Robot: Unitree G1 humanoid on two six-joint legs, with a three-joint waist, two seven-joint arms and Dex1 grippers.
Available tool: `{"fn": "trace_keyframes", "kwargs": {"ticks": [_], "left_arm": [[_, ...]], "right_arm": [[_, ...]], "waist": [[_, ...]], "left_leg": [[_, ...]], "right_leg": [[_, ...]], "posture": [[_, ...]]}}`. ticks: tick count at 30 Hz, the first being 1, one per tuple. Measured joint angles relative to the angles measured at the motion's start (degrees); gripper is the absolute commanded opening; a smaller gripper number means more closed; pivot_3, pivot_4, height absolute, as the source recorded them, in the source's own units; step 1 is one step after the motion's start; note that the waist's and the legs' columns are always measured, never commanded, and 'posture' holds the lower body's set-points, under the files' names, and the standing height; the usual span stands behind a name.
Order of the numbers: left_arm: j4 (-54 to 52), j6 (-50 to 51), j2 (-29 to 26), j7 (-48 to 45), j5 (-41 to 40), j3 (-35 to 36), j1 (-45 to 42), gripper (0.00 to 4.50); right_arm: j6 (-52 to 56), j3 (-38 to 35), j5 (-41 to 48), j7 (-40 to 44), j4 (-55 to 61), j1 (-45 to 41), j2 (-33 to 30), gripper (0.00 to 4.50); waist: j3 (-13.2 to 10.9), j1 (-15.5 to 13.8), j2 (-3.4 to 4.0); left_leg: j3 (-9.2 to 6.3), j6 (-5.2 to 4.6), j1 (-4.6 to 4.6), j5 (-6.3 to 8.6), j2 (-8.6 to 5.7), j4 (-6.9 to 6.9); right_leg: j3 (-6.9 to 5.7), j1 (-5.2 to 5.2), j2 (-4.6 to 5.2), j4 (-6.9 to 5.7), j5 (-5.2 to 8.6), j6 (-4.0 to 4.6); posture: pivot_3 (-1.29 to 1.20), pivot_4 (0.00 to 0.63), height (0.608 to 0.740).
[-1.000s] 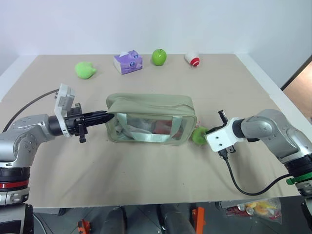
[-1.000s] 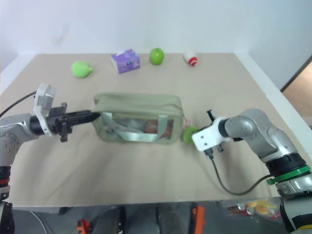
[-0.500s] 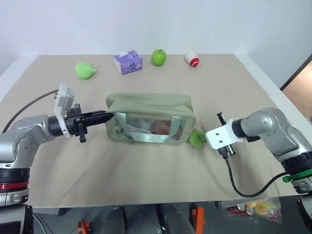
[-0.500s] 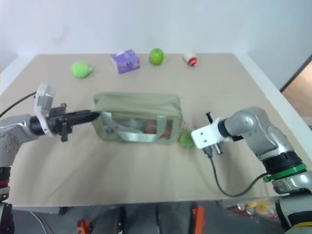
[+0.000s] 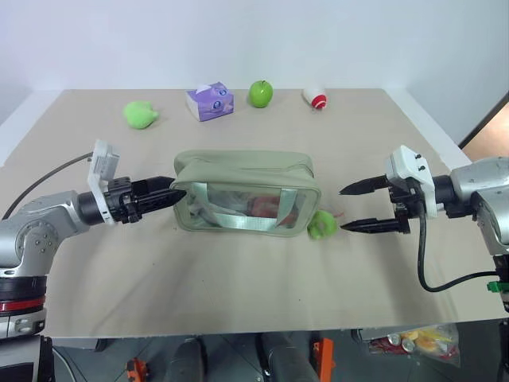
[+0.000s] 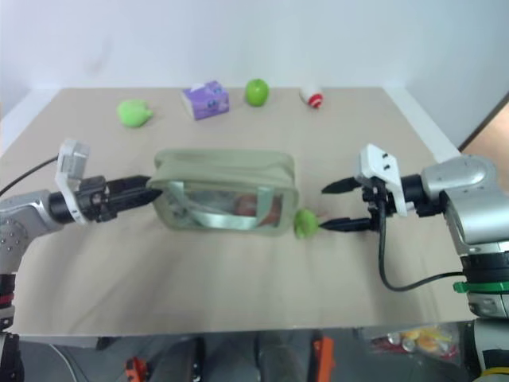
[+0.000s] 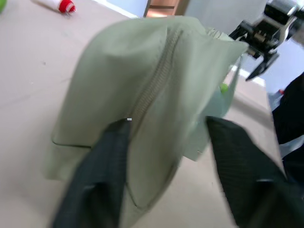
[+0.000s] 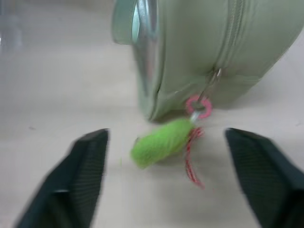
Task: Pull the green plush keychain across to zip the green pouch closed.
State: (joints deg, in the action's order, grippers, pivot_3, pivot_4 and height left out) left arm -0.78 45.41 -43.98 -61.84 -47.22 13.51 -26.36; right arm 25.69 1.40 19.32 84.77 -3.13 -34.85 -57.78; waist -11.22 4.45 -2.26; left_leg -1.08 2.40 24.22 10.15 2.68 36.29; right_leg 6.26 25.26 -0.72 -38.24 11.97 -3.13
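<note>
One green pouch [image 5: 245, 193] lies mid-worktop [image 5: 238, 278]; its one green plush keychain [image 5: 322, 224] rests at its right end. Two claws: the left claw [image 5: 176, 194] half open at the pouch's left end, the right claw [image 5: 347, 208] wide open, empty, near the keychain.

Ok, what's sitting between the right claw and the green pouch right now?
The green plush keychain lies on the table between the open right claw and the green pouch, hanging from the zipper end. The right wrist view shows it too.
</note>
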Motion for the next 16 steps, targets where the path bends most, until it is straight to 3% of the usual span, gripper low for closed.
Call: {"fn": "trace_keyframes", "kwargs": {"ticks": [2, 7, 16], "left_arm": [[-0.37, 0.6, -0.26, 0.28, -0.66, 1.15, 0.39, 4.46], [-2.77, 1.12, -4.24, 1.26, -2.65, 9.91, 6.97, 4.46], [0.43, 0.5, -3.52, 7.01, -2.95, 20.44, 15.3, 4.46]], "right_arm": [[0.53, -0.85, 0.46, -0.46, -0.29, 0.92, -0.38, 4.5], [4.17, -8.09, 3.59, -3.59, -2.06, 3.34, -2.23, 4.5], [14.39, -22.59, 13.2, -13.9, 5.58, 12.13, 0.21, 4.5]], "waist": [[0.0, 0.05, 0.0], [-0.01, 0.2, 0.0], [0.03, -0.03, -0.06]], "left_leg": [[0.0, 0.0, -0.01, 0.0, 0.01, 0.0], [0.02, 0.0, 0.0, 0.01, 0.02, -0.03], [0.01, 0.0, 0.0, 0.0, 0.01, 0.03]], "right_leg": [[0.0, 0.01, -0.01, 0.0, 0.0, -0.01], [0.01, 0.04, 0.0, 0.0, 0.02, 0.03], [0.0, 0.0, 0.02, 0.01, 0.01, 0.02]], "posture": [[0.0, 0.15, 0.74], [0.0, 0.15, 0.74], [0.0, 0.15, 0.74]]}}
